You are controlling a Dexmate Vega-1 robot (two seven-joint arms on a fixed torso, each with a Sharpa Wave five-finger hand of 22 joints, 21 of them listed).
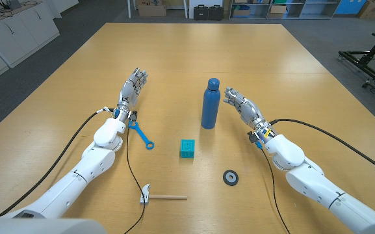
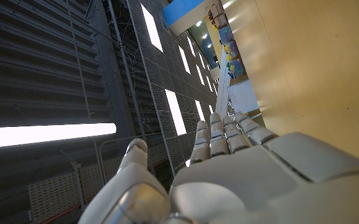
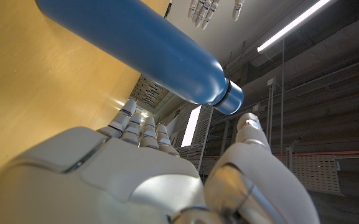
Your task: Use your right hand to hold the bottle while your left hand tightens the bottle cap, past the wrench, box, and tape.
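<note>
A: Where's the bottle (image 1: 210, 104)?

B: Upright mid-table, just beside the right hand (image 1: 240, 105), which is open and holds nothing. The left hand (image 1: 132, 86) is open too, well apart.

A: Grip?

B: Looks like smooth, stiff metal, probably slippery. Take the body; twist the cap (image 1: 213, 83).

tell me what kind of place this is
Likely a robotics lab or workshop: a large wooden table on grey carpet, white cabinets along one wall, and shelves with black equipment cases behind.
</note>
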